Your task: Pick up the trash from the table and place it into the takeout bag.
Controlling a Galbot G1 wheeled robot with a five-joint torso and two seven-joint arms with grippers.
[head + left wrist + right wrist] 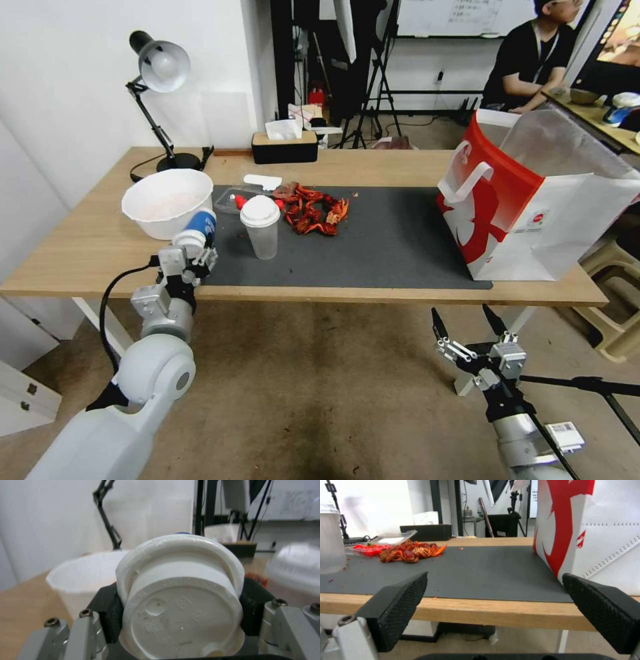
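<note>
Low at the table's (80,260) front left edge, the left gripper (193,257) grasps the blue cup (199,233), tilted, lid toward the wrist; the white bowl (167,200) sits just behind, the clear cup (261,227) beside; crayfish shells (313,210) lie between them and the takeout bag (533,207); the right gripper (467,320) is held open in front of the table edge.
</note>
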